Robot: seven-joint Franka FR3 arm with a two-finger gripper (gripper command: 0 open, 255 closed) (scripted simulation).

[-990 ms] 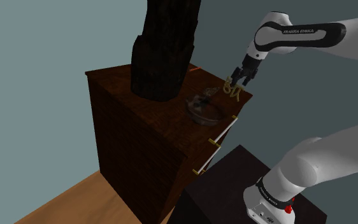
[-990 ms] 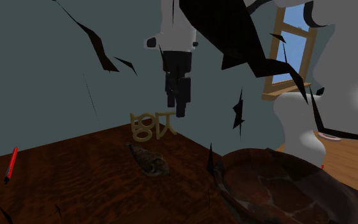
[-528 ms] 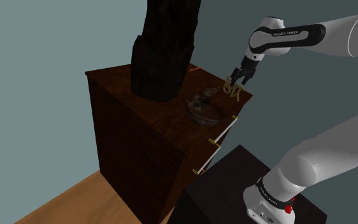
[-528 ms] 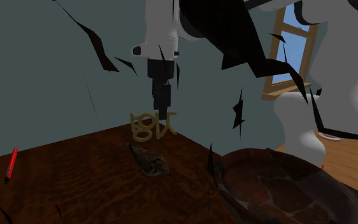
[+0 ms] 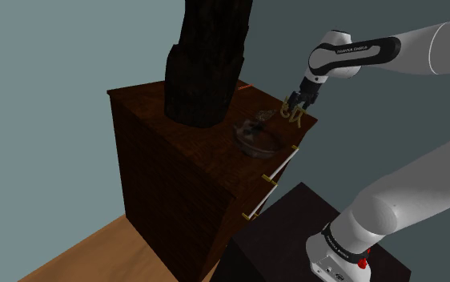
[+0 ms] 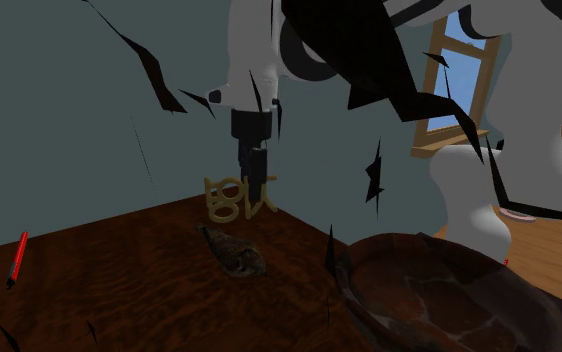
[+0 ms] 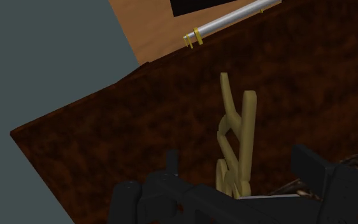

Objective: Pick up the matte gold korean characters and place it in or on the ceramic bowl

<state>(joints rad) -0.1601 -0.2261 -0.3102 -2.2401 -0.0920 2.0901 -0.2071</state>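
Gold characters [image 5: 290, 114] stand upright on the dresser [image 5: 175, 168] top, at its end toward the shoulder view's right. They rest on the wood and are not lifted. The bowl [image 5: 251, 144] sits near them on the same top, toward the shoulder view's left, with no gold piece in it.

Progress, as I read it: the approach is done and the grasp is not made. Left to do: close, lift, carry across to the bowl, release.

Tool [image 7: 238, 184] is down at the characters' level, fingers [image 7: 311, 162] spread wide. In the wrist view the piece [image 7: 235, 146] runs up between them with a gap on each side, so it straddles the piece and holds nothing. From the second exterior view the tool [image 6: 257, 190] crosses in front of the characters [image 6: 231, 198]. Can't tell whether the tips touch the wood.

A tall black mass [image 5: 207, 56] stands on the dresser beyond the bowl, well apart from the tool.
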